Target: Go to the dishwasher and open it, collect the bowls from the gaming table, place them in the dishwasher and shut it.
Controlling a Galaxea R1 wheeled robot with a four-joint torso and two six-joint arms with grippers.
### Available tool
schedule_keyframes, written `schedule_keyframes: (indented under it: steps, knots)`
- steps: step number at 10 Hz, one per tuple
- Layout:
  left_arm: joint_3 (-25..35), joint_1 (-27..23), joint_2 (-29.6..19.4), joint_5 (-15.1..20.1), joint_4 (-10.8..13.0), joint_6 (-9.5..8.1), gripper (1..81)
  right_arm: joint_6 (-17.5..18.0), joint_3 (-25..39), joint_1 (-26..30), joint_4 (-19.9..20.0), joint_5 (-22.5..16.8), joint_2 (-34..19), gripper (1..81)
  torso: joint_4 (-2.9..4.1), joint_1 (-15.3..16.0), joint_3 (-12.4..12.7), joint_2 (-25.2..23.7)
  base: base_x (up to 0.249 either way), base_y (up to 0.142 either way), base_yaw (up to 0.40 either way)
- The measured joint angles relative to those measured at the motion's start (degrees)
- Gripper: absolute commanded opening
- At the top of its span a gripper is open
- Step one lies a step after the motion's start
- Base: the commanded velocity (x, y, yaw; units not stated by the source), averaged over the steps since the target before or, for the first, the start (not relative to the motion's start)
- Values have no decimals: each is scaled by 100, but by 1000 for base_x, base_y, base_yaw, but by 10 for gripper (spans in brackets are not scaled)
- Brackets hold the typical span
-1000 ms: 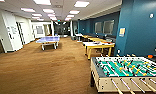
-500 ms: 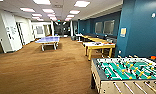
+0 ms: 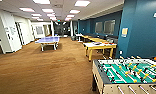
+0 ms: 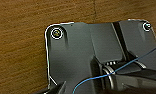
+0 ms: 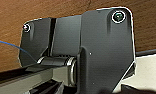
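From up high, the gaming table (image 3: 129,75) sits close at the lower right on brown carpet (image 3: 44,67), with a yellow table (image 3: 100,47) beyond it and a blue ping-pong table (image 3: 47,40) farther off. Both wrist cameras look down at carpet past dark robot parts; I cannot tell how the fingers stand.

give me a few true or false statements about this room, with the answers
1. The table-football table stands at the lower right of the head view. True.
2. The table-tennis table has a red top. False: its top is blue.
3. The floor is brown carpet. True.
4. The wall on the right is painted white. False: it is dark blue.
5. A yellow-legged table stands beyond the table-football table, along the blue wall. True.
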Motion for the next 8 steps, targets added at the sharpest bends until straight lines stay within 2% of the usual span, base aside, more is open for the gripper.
schedule_keyframes:
  steps: [3, 8]
  knots:
    - [0, 5, 9, 6, 0, -2, 811, -2, 2, -2, -20, 0, 24, 811, 0, 0, 0, 0, 126, 66, 0]
    - [-2, 16, 11, 6, 0, 0, 811, -2, 0, 0, -24, 0, 22, 811, 0, -2, 0, 0, 126, 0, 0]
